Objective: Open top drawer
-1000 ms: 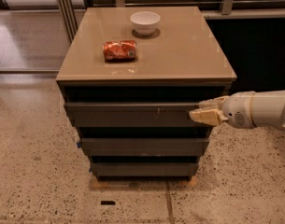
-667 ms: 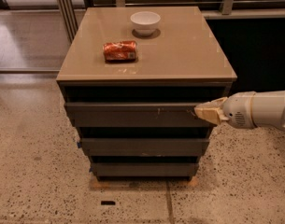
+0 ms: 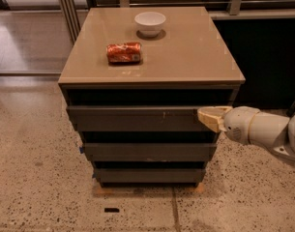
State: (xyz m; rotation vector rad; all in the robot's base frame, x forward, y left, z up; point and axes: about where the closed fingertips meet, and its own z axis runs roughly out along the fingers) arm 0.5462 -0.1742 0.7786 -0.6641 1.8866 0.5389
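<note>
At the top drawer's (image 3: 137,118) right end, the claw (image 3: 205,116) crept slightly left, arm (image 3: 263,129) horizontal, now closed.

We see a tan top (image 3: 195,57) carrying a white bowl (image 3: 150,22) and a red can (image 3: 124,52) on its side, both above and left of the gripper (image 3: 201,116), which is under the top's front edge.

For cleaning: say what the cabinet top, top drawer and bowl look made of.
Cabinet top: glossy tan, maybe laminate; it reflects light. Top drawer: matte dark grey, scuffed; material unclear. Bowl: smooth white, likely ceramic. Gripper: at drawer's right end.
</note>
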